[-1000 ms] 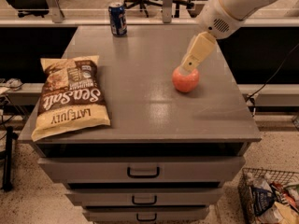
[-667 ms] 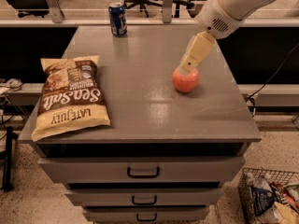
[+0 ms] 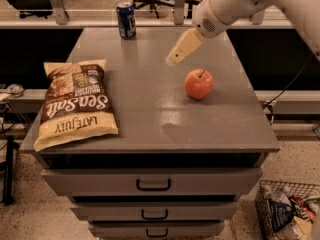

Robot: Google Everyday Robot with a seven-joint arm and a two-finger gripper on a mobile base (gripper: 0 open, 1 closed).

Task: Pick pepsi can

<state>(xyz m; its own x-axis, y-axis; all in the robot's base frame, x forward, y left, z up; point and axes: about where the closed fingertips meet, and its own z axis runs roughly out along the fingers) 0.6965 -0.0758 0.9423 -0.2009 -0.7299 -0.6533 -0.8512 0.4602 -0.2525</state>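
Observation:
The pepsi can, dark blue with a silver top, stands upright at the far left edge of the grey cabinet top. My gripper, cream-coloured on a white arm, hangs above the cabinet top, right of and nearer than the can and well apart from it. It is just up and left of a red apple and holds nothing that I can see.
A Sea Salt chip bag lies flat on the left side of the cabinet top. The cabinet has drawers below. A wire basket with packets stands on the floor at the lower right. Office chairs stand behind.
My gripper has moved left, off the spot just above the apple, toward the can's side. The can, apple and chip bag have not moved.

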